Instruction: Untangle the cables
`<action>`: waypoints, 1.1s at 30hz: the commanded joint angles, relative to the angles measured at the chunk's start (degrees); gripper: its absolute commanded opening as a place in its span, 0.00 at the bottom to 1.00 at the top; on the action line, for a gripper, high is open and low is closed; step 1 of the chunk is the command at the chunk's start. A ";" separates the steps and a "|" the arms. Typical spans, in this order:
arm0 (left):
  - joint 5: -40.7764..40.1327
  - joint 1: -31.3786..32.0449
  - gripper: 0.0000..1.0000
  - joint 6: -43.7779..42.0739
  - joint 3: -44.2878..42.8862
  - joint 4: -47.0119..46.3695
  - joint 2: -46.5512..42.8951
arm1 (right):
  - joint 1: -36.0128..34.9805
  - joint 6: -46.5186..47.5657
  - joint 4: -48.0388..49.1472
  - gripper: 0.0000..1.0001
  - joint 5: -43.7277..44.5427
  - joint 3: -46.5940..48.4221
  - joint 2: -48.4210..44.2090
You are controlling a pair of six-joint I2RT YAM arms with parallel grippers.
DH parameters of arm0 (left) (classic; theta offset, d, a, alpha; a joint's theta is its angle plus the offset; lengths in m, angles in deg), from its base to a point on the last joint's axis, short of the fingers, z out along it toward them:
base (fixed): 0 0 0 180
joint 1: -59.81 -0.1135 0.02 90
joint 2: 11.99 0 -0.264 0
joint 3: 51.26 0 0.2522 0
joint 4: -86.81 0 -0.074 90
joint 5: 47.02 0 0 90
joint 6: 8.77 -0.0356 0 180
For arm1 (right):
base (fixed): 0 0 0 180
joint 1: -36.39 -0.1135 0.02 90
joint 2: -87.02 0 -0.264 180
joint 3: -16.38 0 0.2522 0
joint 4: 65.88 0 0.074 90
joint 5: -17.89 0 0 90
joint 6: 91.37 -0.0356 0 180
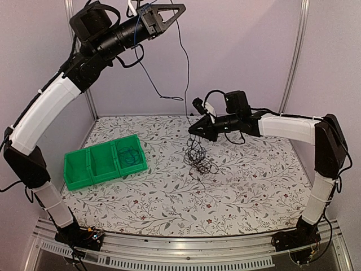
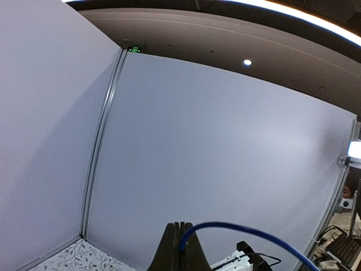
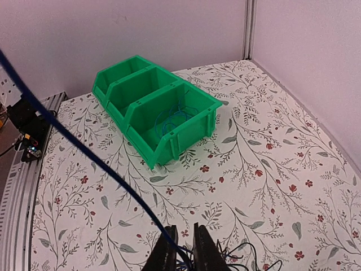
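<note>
My left gripper [image 1: 181, 8] is raised high and is shut on the blue cable [image 1: 187, 62]. In the left wrist view the cable [image 2: 242, 227] arcs right from the closed gripper [image 2: 183, 227]. The cable hangs down to my right gripper [image 1: 194, 131], which is low over the table's middle. A tangle of thin black cables [image 1: 198, 157] dangles below it onto the table. In the right wrist view the blue cable [image 3: 96, 161] runs into the narrow gap of that gripper [image 3: 184, 237], with black cables [image 3: 248, 262] beside it.
A green three-compartment bin [image 1: 76, 169] sits at the left of the floral table, with a coiled cable [image 1: 131, 155] in its right compartment. It also shows in the right wrist view [image 3: 186, 132]. Pale walls enclose the back and sides.
</note>
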 commanded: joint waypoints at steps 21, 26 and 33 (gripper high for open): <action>-4.79 3.89 0.00 -2.37 -10.63 -1.86 2.21 | 9.81 -3.33 1.91 0.45 6.03 -13.74 1.97; -5.21 3.92 0.00 -3.01 -10.63 -1.50 1.94 | 10.75 -0.64 -0.65 0.33 5.32 -13.91 -1.44; -6.64 3.80 0.00 -2.91 -7.72 -1.71 0.79 | 10.74 7.10 -7.27 0.41 2.03 -12.35 -7.17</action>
